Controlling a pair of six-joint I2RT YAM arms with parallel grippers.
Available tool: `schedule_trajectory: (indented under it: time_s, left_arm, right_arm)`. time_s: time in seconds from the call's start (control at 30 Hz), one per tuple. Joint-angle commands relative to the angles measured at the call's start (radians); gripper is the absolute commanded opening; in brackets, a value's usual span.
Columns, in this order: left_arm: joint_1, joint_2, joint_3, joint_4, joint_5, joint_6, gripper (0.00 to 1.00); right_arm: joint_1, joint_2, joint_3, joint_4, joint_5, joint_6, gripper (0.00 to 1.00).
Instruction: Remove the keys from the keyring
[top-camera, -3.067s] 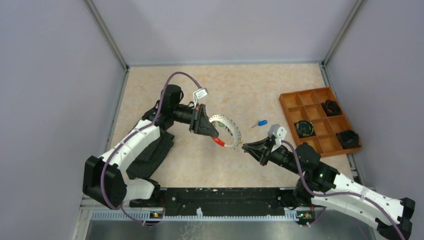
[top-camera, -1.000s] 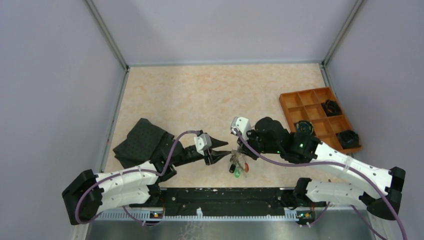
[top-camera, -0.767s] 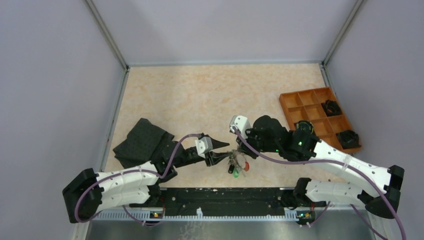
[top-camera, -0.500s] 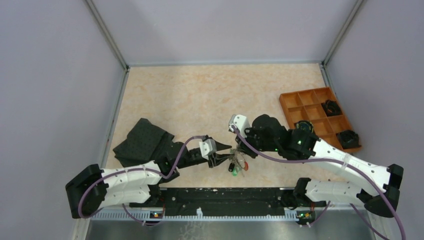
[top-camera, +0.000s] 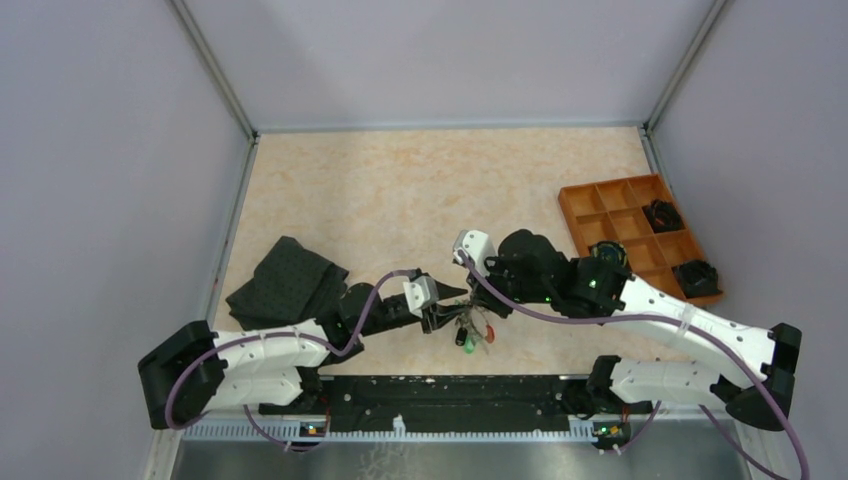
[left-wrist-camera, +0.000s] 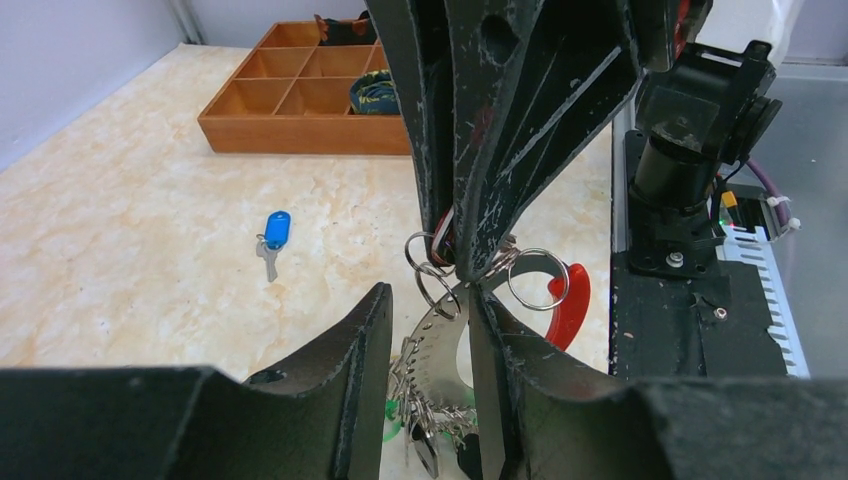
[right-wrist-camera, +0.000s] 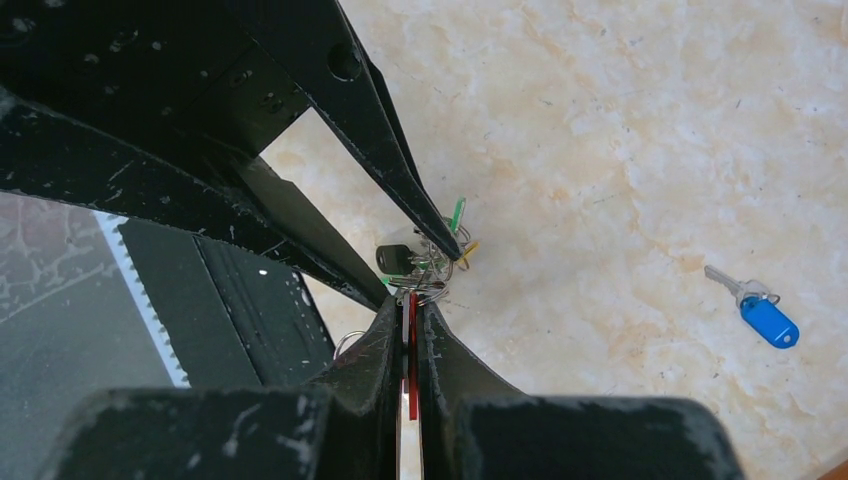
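Progress-wise: blue key (left-wrist-camera: 276, 231) lies loose under my right arm, other keys (left-wrist-camera: 428, 432) hang on keyring (left-wrist-camera: 570, 300) pinched in my right tool (right-wrist-camera: 411, 312), left tool (left-wrist-camera: 430, 297) open around it.

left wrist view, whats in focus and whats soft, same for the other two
Left wrist: blue key and keyring crisp, left fingers soft and dark. Right wrist: tabletop sharp, right fingers blurred. Top external: even light, faint shadows, keys tiny.

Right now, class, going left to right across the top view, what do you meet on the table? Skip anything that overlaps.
cloth → left gripper → keys → tray
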Motion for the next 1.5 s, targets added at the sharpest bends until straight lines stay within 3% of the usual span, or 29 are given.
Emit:
schedule_trajectory:
  time_s: [0.0,0.23,0.57,1.0,1.47]
  left_arm:
    - [-0.010,0.017,0.036,0.087,0.007,0.005,0.40]
    - [-0.011,0.029,0.041,0.077,-0.040,0.010,0.32]
    - [-0.011,0.026,0.042,0.068,-0.042,0.025,0.00]
    - [-0.013,-0.019,0.000,0.107,-0.037,0.023,0.00]
    - [-0.012,-0.061,-0.056,0.204,-0.027,-0.006,0.00]
  right_arm:
    - [0.016,0.002,0.067,0.055,0.009,0.010,0.00]
    - [0.021,0.004,0.065,0.046,-0.003,0.010,0.00]
    - [0.024,-0.025,0.044,0.006,0.050,0.018,0.00]
    - [0.024,-0.021,0.010,-0.050,0.199,0.034,0.00]
    - [0.024,0.018,0.010,-0.072,0.208,0.047,0.00]
